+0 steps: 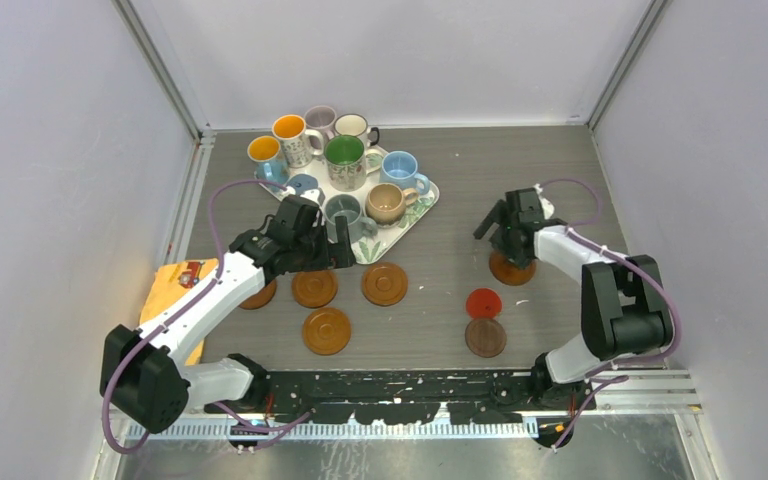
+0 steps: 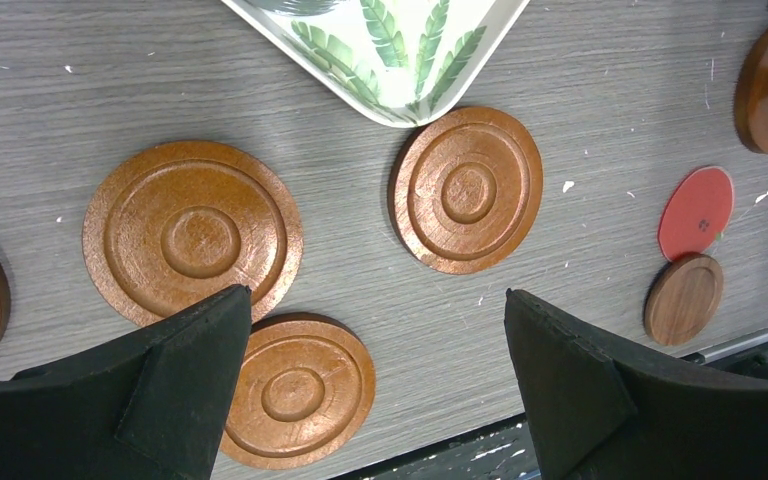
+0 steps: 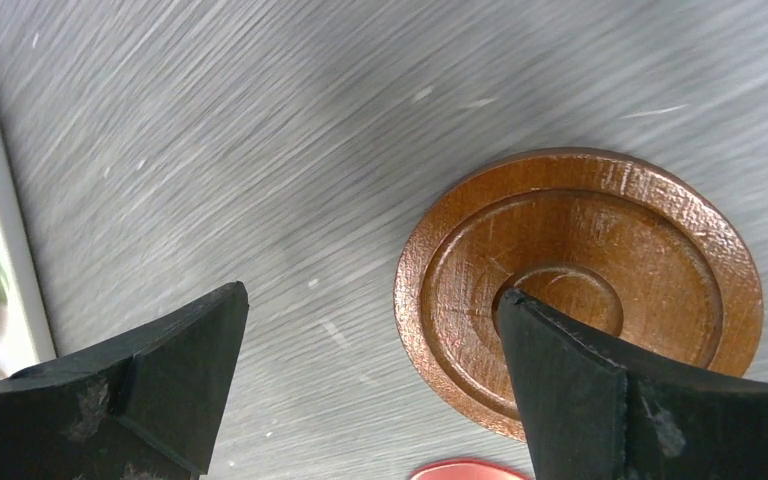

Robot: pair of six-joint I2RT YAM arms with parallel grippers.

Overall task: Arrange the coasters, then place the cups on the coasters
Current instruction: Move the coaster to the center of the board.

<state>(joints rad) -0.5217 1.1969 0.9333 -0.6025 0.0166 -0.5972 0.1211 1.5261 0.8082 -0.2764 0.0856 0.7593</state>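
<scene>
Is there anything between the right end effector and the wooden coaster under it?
Nothing visible does. The right end effector is open over the coaster, one finger overlapping its centre in the wrist view. Only bare table surrounds it; the red coaster lies apart, nearer the arm bases.

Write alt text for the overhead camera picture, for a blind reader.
Two robot arms reach over a grey table, pincers open and empty: the left pincer beside a leaf-patterned tray crowded with mugs, the right pincer over a wooden coaster. Four more wooden coasters, a red one and a dark brown one lie on the table, none bearing a cup.
</scene>
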